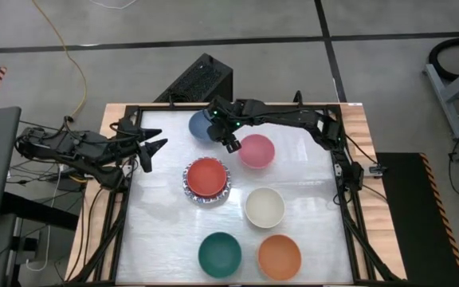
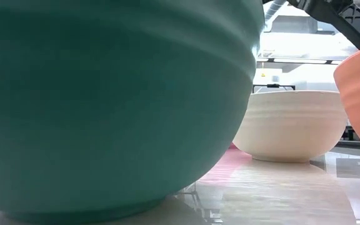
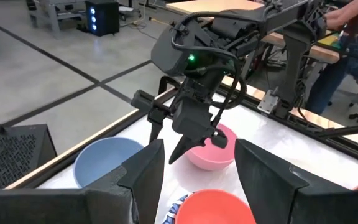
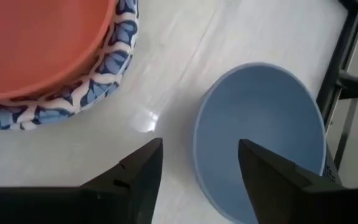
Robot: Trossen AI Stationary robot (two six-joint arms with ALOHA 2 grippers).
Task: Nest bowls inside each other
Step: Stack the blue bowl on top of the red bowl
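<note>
- My left gripper (image 1: 154, 151) waits at the worktop's left edge, near the far corner, fingers part open and holding nothing.
- The red bowl (image 1: 205, 177) is seated in the blue-patterned bowl stack (image 1: 191, 191) at mid-worktop, left of centre; the patterned rim shows all round it.
- The blue bowl (image 1: 198, 126) stands by the far edge. My right gripper (image 1: 229, 146) hangs just beside it, between it and the pink bowl (image 1: 256, 150), fingers well apart and empty; my right wrist view shows them straddling the blue bowl's near wall (image 4: 260, 130).
- The cream bowl (image 1: 264, 206) sits right of centre; the green bowl (image 1: 219, 253) and orange bowl (image 1: 279, 255) stand side by side along the near edge.
- Handling judgement: these look like light, rigid, smooth-glazed bowls, likely slippery on the glossy top and liable to chip if dropped.
- Recommended hold: one finger inside the rim, one outside, pinching the wall.
</note>
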